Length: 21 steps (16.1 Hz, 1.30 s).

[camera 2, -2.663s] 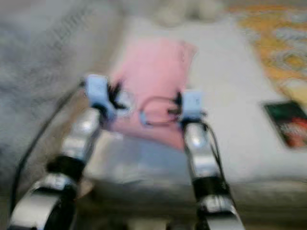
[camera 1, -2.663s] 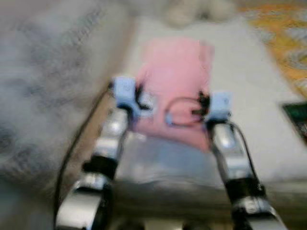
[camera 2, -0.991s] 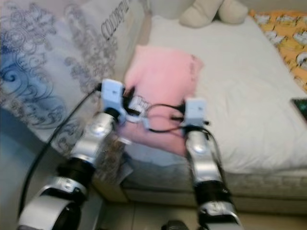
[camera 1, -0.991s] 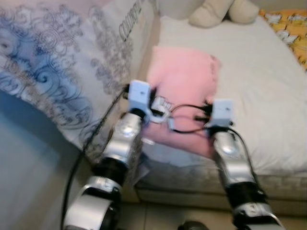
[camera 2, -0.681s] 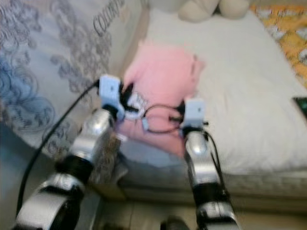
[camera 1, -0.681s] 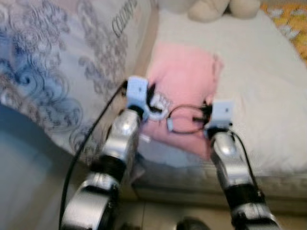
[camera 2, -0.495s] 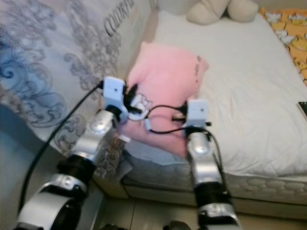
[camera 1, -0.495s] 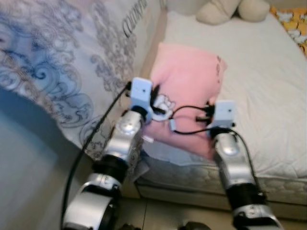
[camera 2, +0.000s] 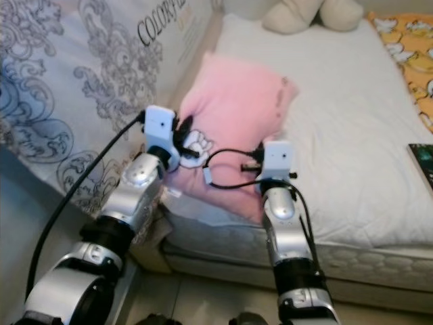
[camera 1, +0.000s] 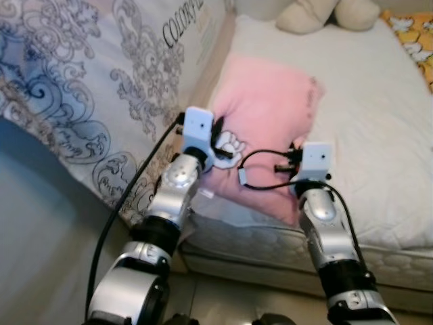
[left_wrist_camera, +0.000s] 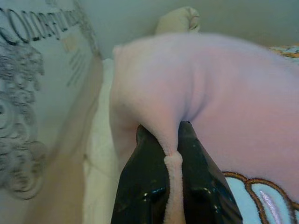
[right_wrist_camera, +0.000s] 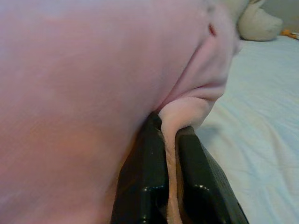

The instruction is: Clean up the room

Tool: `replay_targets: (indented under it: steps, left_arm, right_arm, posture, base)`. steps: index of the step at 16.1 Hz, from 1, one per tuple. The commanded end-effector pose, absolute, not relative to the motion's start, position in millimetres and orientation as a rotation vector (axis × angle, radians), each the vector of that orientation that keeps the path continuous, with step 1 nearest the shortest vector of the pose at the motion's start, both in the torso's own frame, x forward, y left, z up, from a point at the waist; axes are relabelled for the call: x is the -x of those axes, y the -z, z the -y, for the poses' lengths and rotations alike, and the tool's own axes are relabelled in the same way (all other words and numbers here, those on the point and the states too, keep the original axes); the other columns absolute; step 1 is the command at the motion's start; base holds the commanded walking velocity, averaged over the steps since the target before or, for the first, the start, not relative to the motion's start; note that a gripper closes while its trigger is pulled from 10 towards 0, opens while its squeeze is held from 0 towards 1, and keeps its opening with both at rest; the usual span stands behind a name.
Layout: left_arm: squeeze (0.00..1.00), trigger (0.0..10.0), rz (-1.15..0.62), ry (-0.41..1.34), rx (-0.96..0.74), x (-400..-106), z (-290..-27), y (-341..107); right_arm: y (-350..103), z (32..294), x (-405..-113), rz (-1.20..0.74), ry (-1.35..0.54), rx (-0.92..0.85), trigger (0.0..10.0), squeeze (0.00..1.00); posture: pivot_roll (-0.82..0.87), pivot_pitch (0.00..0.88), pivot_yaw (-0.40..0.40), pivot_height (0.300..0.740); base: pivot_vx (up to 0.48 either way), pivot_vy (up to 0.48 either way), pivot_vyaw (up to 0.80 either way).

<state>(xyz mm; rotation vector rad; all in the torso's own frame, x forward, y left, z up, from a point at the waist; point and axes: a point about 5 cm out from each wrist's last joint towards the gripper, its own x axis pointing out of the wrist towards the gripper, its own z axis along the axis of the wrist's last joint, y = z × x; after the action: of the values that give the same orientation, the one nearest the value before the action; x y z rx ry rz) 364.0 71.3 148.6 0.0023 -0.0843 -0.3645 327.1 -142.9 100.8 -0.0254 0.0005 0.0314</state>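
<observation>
L pincer [left_wrist_camera: 171,154], R pincer [right_wrist_camera: 171,135] each pinch pink pillow [camera 1: 267,122] edge on bed [camera 1: 379,122].

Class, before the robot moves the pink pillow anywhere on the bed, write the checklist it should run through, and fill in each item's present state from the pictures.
1. Left end effector shut on a pinch of the pink pillow: ok.
2. Right end effector shut on the pillow's edge seam: ok.
3. Both grips about midway along the pillow's left and right sides: ok.
4. Pillow lifted off the white mattress: cannot tell; its far end looks as if it rests on it.
5. Room to the robot's left: not ok, the patterned bedding stands close beside the pillow.
6. Stuffed toy at the far end, apart from the pillow: ok.
</observation>
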Motion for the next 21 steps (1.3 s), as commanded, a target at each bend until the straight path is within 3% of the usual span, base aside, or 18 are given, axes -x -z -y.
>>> replay_targets:
  steps: [1,11,14,16,21]
  left_arm:
    - [0.00,10.0,0.110,0.370,0.011,-365.6,-70.8,-155.2]
    - [0.00,10.0,0.092,0.272,0.047,-373.3,-82.6,-158.2]
    - [0.00,10.0,0.090,0.221,0.047,-374.8,-84.2,-157.6]
    - [0.00,10.0,0.018,0.141,0.032,-381.6,-91.3,-152.3]
    - [0.00,10.0,-0.005,-0.038,0.057,-394.8,-113.3,-154.9]
  right_arm:
    - [-111.1,136.8,-330.2,0.044,-0.053,0.029,10.0,0.00]
    - [-108.9,137.1,-330.3,0.032,-0.053,0.029,10.0,0.00]
    - [-102.0,136.8,-335.6,-0.049,-0.084,0.006,10.0,0.00]
    - [-99.3,134.0,-348.1,-0.143,-0.127,-0.003,10.0,0.00]
    - [-100.1,128.4,-370.6,-0.249,-0.330,0.168,10.0,0.00]
  posture:
    - [-0.23,0.000,0.084,0.740]
    - [-0.23,0.000,0.089,0.740]
    - [-0.23,0.000,0.090,0.740]
    - [-0.23,0.000,0.088,0.740]
    - [-0.22,0.065,0.070,0.740]
  base:
    - [0.480,0.000,0.00]
    - [0.480,0.000,0.00]
    - [0.477,0.000,0.00]
    - [0.000,0.000,0.00]
    - [0.000,0.000,0.00]
